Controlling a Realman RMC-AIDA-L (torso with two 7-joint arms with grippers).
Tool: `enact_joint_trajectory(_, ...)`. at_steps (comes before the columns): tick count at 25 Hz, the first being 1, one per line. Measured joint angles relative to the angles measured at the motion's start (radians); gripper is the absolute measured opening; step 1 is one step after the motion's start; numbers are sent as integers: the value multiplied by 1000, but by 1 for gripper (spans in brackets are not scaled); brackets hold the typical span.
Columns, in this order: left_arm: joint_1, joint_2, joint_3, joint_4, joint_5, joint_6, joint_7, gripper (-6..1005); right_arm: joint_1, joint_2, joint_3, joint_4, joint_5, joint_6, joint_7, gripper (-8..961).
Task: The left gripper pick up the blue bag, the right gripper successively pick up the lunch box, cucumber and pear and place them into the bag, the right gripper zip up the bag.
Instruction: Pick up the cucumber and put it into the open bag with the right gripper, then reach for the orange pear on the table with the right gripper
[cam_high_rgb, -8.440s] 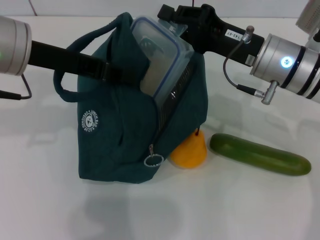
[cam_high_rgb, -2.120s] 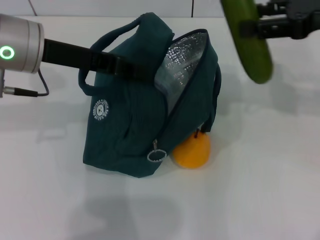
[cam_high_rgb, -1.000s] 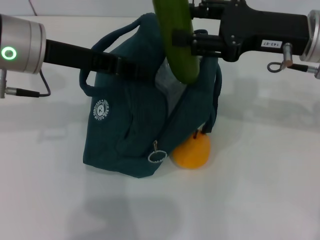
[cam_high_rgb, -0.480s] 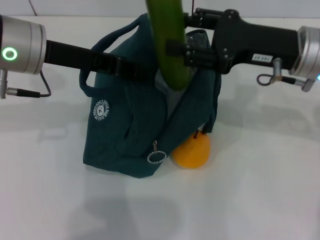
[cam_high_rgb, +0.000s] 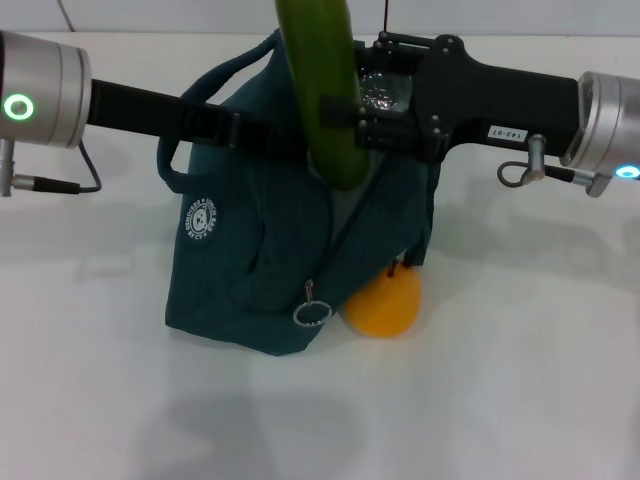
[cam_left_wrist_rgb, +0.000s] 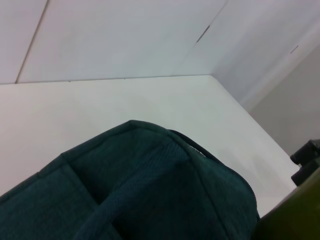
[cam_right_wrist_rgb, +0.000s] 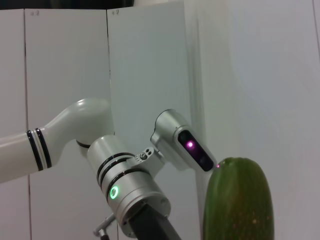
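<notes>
The long dark green cucumber (cam_high_rgb: 322, 95) is clamped upright by the right gripper (cam_high_rgb: 345, 120) above the dark teal-blue fabric bag (cam_high_rgb: 260, 260) — if released off-centre, it could be caught on the rim. The bag is held up by the left gripper (cam_high_rgb: 262, 140), whose grip cannot be told.

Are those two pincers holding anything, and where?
The right pincer grips the cucumber near its lower end; the left pincer holds the blue bag at its top.

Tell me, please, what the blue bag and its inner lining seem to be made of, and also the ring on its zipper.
The blue bag looks like woven fabric, matte, with visible weave and soft folds. Its lining appears to be crinkled silver foil, since it glints at the opening. The zipper ring seems to be shiny metal, though it is small.
</notes>
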Motion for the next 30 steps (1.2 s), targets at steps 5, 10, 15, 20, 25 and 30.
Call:
enact_joint_trajectory(5,-1,0,0,-1,4,-3,0,45,1,0,-15,1,-1,2,-1,592)
enact_joint_trajectory(10,-5,0,0,-1,5,-3,0,45,1,0,-21,5,4,28,-1,594)
enact_joint_trajectory(15,-4,0,0,-1,5,-3,0,45,-3,0,-22,10,20,32,-1,596)
enact_joint_trajectory(20,-4,0,0,-1,5,-3,0,45,0,0,-22,11,21,33,10,599)
enact_joint_trajectory(25,-3,0,0,-1,5,-4,0,46,0,0,-23,11,21,33,10,685)
enact_joint_trajectory(30,-1,0,0,-1,5,-4,0,46,-4,-3,-14,2,23,30,15,714)
